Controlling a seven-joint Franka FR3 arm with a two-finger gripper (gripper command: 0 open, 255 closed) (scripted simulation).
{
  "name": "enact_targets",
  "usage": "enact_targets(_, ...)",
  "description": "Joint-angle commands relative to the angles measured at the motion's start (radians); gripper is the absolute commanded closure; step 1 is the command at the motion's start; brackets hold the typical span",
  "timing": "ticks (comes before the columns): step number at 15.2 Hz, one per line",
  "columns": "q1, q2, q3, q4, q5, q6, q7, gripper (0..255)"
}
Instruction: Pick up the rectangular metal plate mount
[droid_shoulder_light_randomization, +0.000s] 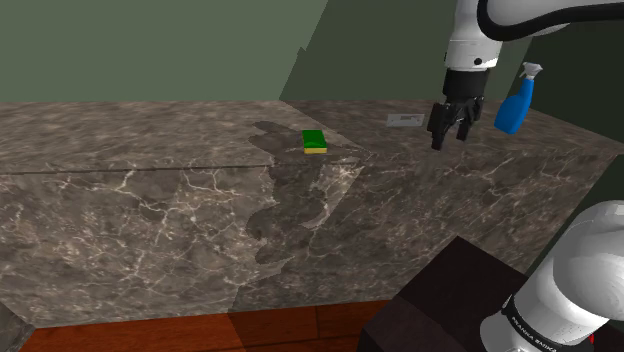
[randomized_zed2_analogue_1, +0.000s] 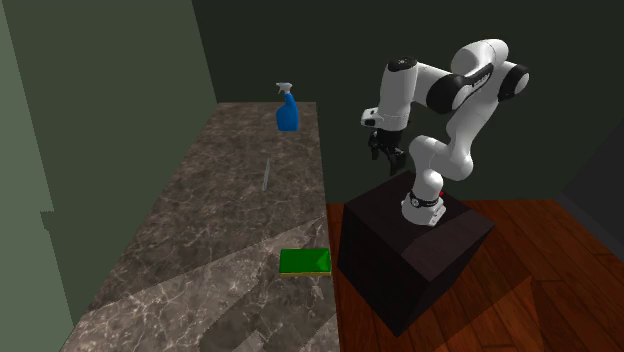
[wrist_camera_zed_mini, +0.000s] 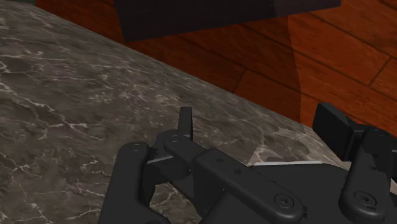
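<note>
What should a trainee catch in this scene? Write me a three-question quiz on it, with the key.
1. Multiple choice: what lies on the marble counter between the blue spray bottle and the green sponge?
A) a mug
B) the flat grey plate mount
C) a bowl
2. True or false: the gripper is shut on the plate mount.
3. Short answer: is the plate mount lifted, or lying on the counter?

Key:
1. B.
2. False. The fingers stand apart and hold nothing.
3. Lying on the counter.
</note>
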Motion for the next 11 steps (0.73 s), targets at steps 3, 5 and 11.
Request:
enact_targets(3,-0.005,0.010,-0.053,-0.004,-0.038,0.026,-0.090,0)
enact_targets(5,-0.008,0.029,-0.106,0.000,-0.073,0.055,-0.179,0)
enact_targets(11,-0.004,0.134,-0.266,0.053,-0.149,0.151,-0.446,0)
